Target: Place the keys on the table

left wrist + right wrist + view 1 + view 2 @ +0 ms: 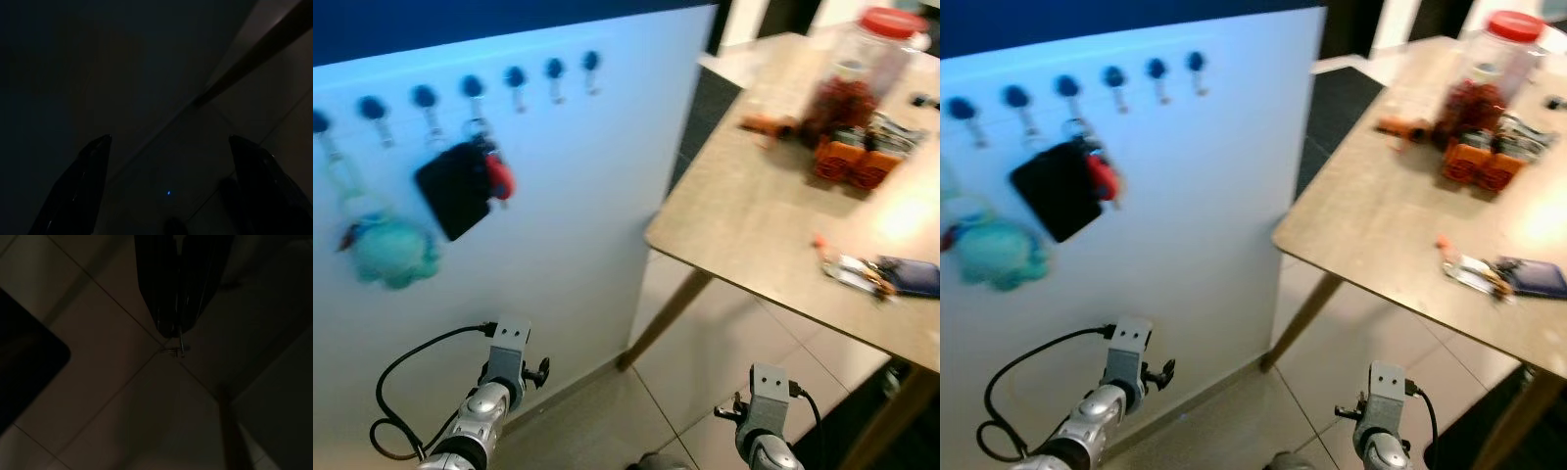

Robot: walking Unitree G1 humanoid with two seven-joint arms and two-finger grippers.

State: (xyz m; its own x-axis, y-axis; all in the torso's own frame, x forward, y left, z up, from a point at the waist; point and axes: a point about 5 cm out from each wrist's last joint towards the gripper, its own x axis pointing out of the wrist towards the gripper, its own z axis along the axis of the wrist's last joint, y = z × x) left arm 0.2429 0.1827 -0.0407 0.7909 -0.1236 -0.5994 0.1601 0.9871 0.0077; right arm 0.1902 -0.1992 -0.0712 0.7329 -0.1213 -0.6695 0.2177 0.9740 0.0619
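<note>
blur: fob bunch, jar (858, 73) soft | cut off: table (773, 245) right edge | dark: left pincer (168, 161)

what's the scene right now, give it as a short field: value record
keys: small metal keys held in the right gripper
hanging item: black fob bunch on a blue hook of the white board
other hanging item: teal plush keychain
table: wooden, right of the board, holds a red-lidded jar
left gripper: open, low over the floor
right gripper: shut on the keys, above floor tiles
</note>
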